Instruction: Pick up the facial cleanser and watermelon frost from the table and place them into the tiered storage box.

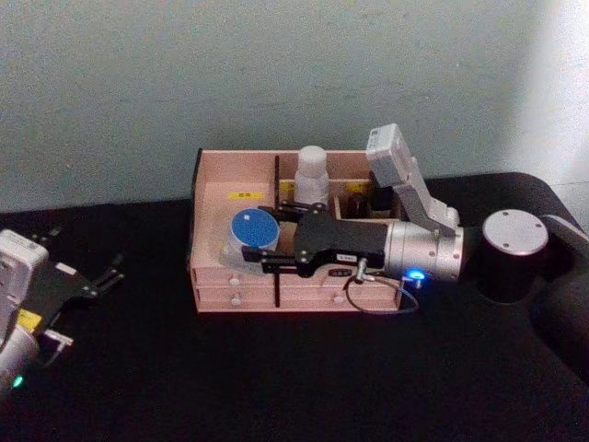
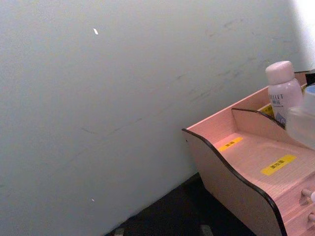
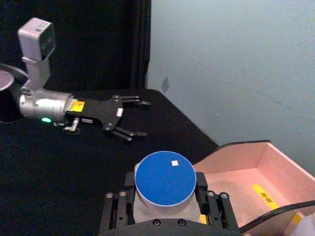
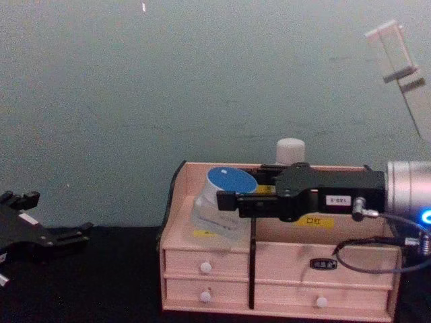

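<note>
Jar (image 1: 253, 227) with blue lid is clamped in the right tool (image 1: 264, 242), held mid frame over the left part of the box (image 1: 304, 296) so it can go down inside. White bottle (image 1: 312, 170) stands at the back. Left tool (image 3: 139, 118) waits spread apart, lower left.

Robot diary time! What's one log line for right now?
right gripper: shut on watermelon frost, at tiered storage box, front-left compartment | facial cleanser: upright in back compartment | left gripper: open, parked at left

Black table (image 1: 276, 387) — the tiered storage box (image 1: 304, 296) stands on it.
</note>
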Robot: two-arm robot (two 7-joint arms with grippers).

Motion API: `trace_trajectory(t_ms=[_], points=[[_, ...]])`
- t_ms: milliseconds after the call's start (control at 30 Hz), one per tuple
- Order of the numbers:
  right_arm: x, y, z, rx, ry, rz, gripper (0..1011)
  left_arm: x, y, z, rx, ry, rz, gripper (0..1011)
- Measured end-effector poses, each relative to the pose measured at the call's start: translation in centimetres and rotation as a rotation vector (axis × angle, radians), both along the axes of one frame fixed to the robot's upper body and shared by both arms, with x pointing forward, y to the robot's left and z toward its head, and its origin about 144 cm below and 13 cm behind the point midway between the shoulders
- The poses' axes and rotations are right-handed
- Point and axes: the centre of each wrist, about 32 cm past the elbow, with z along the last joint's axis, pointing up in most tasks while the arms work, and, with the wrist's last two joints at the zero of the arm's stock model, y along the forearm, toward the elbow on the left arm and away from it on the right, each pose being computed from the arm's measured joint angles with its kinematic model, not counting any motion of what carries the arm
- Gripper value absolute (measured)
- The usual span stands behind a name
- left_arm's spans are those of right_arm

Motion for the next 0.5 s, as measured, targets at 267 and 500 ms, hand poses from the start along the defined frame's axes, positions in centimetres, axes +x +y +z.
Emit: trace_trajectory(t_ms=[267, 500], points=[[0.9, 0.8, 0.0, -0.021, 0.026, -0.035, 726, 0.0, 0.0, 0.0, 0.0, 0.0, 0.0, 1001], [1.8, 1.5, -0.1, -0.031, 0.054, -0.059, 726, 0.0, 0.0, 0.0, 0.0, 0.0, 0.0, 1001]])
